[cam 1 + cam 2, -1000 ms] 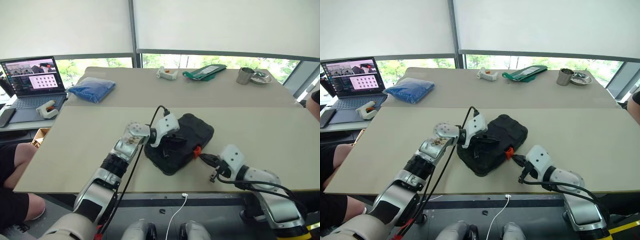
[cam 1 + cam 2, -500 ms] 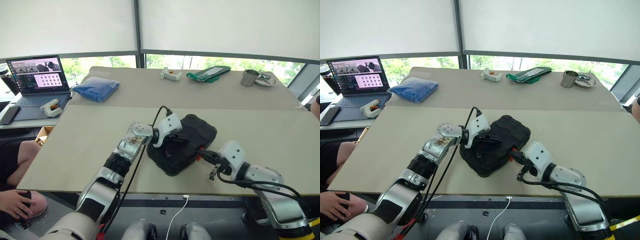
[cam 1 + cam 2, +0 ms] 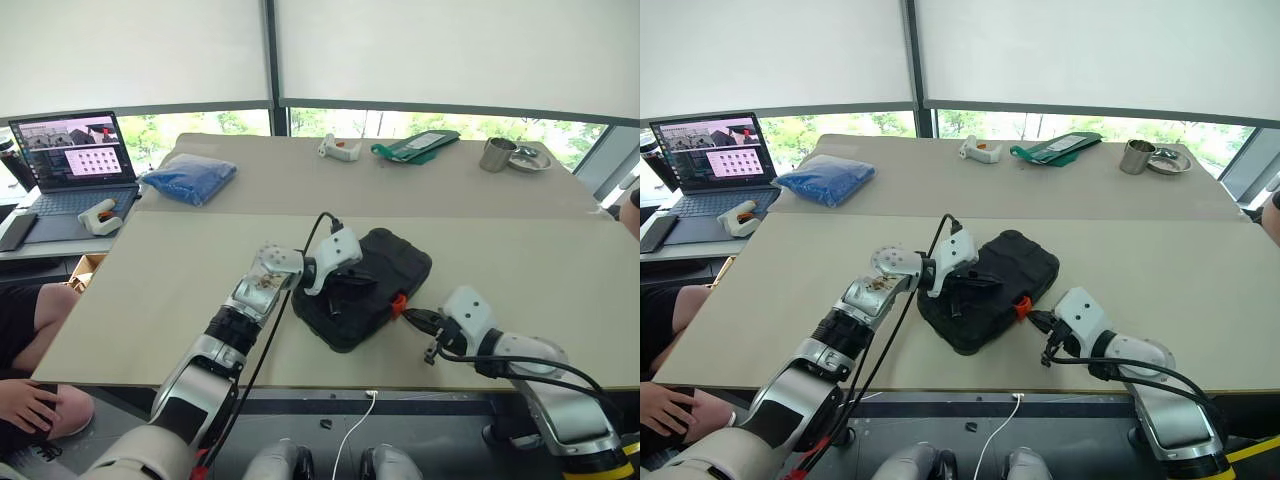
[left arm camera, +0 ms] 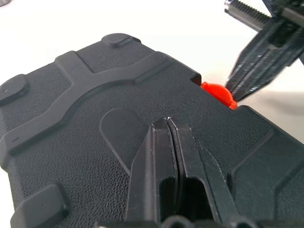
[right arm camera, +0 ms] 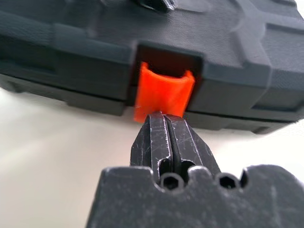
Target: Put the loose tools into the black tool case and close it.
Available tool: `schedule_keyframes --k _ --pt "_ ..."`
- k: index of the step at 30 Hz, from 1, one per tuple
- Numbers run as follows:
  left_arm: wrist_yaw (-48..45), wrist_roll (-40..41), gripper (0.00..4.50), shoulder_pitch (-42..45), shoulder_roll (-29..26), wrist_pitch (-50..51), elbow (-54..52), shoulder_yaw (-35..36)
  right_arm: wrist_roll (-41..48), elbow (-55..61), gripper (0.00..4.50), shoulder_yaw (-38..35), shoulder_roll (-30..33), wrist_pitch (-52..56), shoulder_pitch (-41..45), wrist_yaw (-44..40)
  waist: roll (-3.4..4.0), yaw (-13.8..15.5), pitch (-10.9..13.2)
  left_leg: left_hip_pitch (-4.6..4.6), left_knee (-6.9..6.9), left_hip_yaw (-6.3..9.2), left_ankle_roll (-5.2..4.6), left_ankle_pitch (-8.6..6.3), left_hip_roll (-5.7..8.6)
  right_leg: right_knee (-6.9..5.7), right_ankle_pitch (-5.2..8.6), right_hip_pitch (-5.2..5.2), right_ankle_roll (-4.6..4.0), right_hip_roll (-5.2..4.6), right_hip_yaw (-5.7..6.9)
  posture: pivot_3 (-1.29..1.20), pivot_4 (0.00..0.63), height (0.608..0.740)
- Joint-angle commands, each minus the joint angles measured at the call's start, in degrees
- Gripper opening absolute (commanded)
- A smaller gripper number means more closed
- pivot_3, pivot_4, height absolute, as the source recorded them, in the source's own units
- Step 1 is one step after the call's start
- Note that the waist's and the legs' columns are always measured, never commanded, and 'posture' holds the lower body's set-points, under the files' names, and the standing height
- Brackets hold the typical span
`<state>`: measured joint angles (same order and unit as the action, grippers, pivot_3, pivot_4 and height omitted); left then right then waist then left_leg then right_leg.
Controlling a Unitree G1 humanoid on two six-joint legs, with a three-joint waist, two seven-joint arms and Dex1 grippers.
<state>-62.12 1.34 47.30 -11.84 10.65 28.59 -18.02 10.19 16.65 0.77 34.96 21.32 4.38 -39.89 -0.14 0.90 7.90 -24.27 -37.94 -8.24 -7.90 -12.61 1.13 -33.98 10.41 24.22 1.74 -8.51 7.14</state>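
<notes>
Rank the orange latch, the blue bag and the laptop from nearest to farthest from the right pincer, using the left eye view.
1. Orange latch: on the black tool case's near edge, right at the tips of the shut right pincer.
2. Blue bag: across the table, far to the left.
3. Laptop: farther left, on the side desk beyond the bag.

The black tool case (image 3: pixel 363 287) is lying closed mid-desk (image 3: pixel 180 270) — left tool (image 3: pixel 337 302) resting on its lid, right tool (image 3: pixel 410 316) touching its latch (image 3: pixel 397 302) at four o'clock.
</notes>
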Motion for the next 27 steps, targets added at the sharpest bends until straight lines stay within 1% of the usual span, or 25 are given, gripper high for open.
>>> schedule_keyframes --k 1,6,14,27 --pt "-0.49 -2.62 0.07 -3.16 -0.19 2.86 3.74 -3.55 -1.31 -0.74 0.0 2.05 -0.16 -2.05 3.54 -0.67 0.0 -0.28 0.0 0.01 0.0 0.0 0.02 0.01 -0.01 -0.01 0.0 0.0 0.01 0.0 0.0 0.0 0.15 0.74" --pt "0.28 -2.36 0.07 -3.02 -0.26 3.32 3.51 -3.05 -0.17 -3.0 0.0 2.92 -2.53 -1.0 6.5 -1.33 -0.05 -0.72 -0.03 0.05 0.0 0.01 0.02 0.01 -0.08 -0.01 -0.03 0.0 0.05 0.0 0.04 0.0 0.15 0.74" --pt "0.35 -2.45 0.07 -3.79 -1.01 4.37 2.89 -3.08 0.6 -2.86 0.0 5.27 -5.2 2.08 8.73 -2.93 -0.07 -1.62 -0.05 0.1 0.07 0.0 0.03 0.01 -0.11 -0.03 -0.03 0.02 0.05 0.0 0.03 0.0 0.15 0.74" --pt "0.98 -2.56 0.07 -4.61 -1.18 5.42 2.11 -3.0 1.34 -5.58 0.0 5.48 -8.39 8.76 12.29 -2.98 -0.1 -2.0 -0.07 0.4 0.16 0.05 0.22 -0.06 -0.15 -0.01 -0.03 0.07 0.05 -0.02 0.04 0.0 0.15 0.74"
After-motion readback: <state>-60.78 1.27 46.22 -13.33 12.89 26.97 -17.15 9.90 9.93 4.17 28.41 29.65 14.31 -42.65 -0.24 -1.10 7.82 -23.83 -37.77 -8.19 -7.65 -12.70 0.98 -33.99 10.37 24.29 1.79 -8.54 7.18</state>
